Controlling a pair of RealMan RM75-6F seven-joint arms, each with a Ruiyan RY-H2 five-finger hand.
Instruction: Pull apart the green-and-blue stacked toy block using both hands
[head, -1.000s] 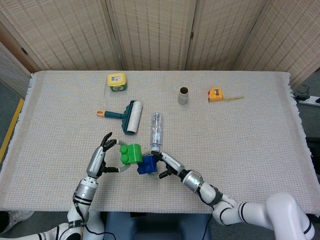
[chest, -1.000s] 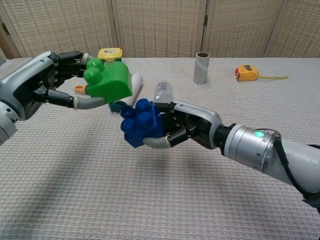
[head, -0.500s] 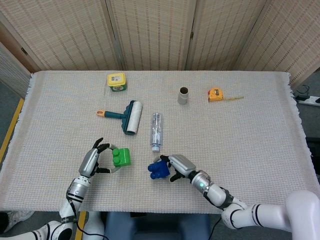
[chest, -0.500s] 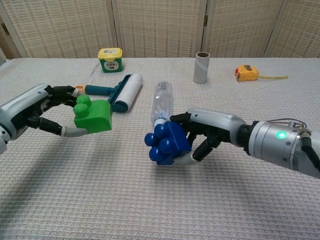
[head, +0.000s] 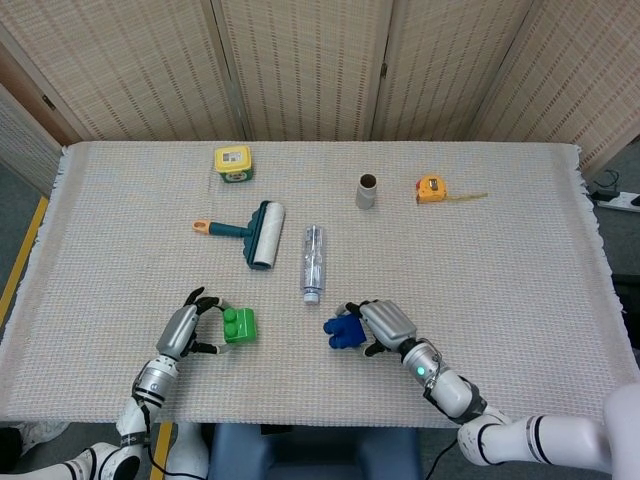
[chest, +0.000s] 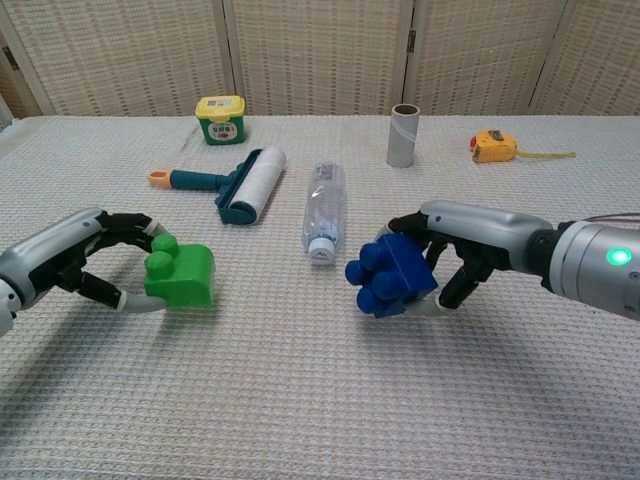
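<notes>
The two blocks are separate. My left hand (head: 182, 329) (chest: 92, 262) holds the green block (head: 239, 325) (chest: 179, 274), which sits low on the cloth at the front left. My right hand (head: 385, 323) (chest: 462, 245) grips the blue block (head: 344, 331) (chest: 393, 278), studs facing left, at the front middle, close to the cloth. A wide gap lies between the two blocks.
A clear plastic bottle (head: 312, 263) (chest: 323, 212) lies between and beyond the hands. A lint roller (head: 256, 233) (chest: 238, 186) lies to its left. A yellow-green tub (head: 233, 164), a cardboard tube (head: 367, 191) and a yellow tape measure (head: 432, 188) stand further back.
The hands have drawn apart and come down toward the cloth, the left carrying the green block leftward, the right carrying the blue block rightward. The blue block's studs still face left.
</notes>
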